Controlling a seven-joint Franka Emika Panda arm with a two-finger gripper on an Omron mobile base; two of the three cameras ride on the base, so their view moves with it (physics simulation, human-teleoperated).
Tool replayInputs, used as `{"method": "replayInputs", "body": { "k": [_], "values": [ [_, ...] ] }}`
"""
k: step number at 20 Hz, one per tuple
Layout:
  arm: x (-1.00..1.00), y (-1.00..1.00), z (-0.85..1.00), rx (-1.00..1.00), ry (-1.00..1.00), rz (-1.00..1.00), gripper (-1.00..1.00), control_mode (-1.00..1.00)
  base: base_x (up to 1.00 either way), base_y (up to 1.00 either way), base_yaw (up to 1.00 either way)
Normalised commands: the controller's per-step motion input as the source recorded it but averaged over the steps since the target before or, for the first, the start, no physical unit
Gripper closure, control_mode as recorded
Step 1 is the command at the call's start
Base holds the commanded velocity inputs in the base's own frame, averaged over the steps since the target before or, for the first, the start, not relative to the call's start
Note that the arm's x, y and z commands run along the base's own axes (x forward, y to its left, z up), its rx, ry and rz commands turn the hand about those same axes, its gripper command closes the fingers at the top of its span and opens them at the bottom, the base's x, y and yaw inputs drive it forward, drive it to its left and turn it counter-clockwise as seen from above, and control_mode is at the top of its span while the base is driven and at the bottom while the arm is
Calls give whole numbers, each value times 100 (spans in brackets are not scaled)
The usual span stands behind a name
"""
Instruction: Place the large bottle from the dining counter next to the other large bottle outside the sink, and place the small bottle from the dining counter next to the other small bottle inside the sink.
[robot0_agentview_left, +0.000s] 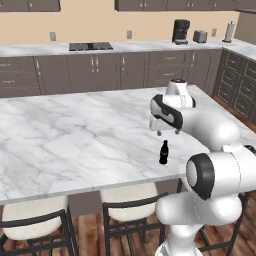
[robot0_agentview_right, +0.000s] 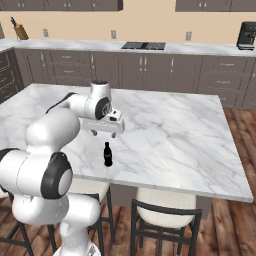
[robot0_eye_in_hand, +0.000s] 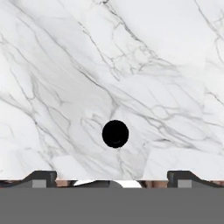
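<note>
Hand view: open gripper (robot0_eye_in_hand: 112, 177) hangs above an upright black bottle (robot0_eye_in_hand: 115, 134), near mid-frame, on the marble counter (robot0_eye_in_hand: 65, 65).

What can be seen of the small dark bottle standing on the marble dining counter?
The small bottle is black all over, with a rounded body narrowing to a slim neck and cap; its material cannot be told. It stands upright near the front edge of the white marble dining counter, touching only the countertop. From above in the hand view it reads as a plain black disc. The open gripper hangs above it, fingers apart and clear of it.
</note>
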Motion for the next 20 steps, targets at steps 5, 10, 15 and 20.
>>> {"method": "replayInputs", "body": {
  "k": [5, 10, 15, 20],
  "values": [
    [25, 0, -21, 0, 0, 0, -100, -100, 0, 0, 0],
    [-12, 0, -10, 0, 0, 0, -100, -100, 0, 0, 0],
    [-30, 0, 0, 0, 0, 0, -100, -100, 0, 0, 0],
    [0, 0, -6, 0, 0, 0, -100, -100, 0, 0, 0]
  ]
}}
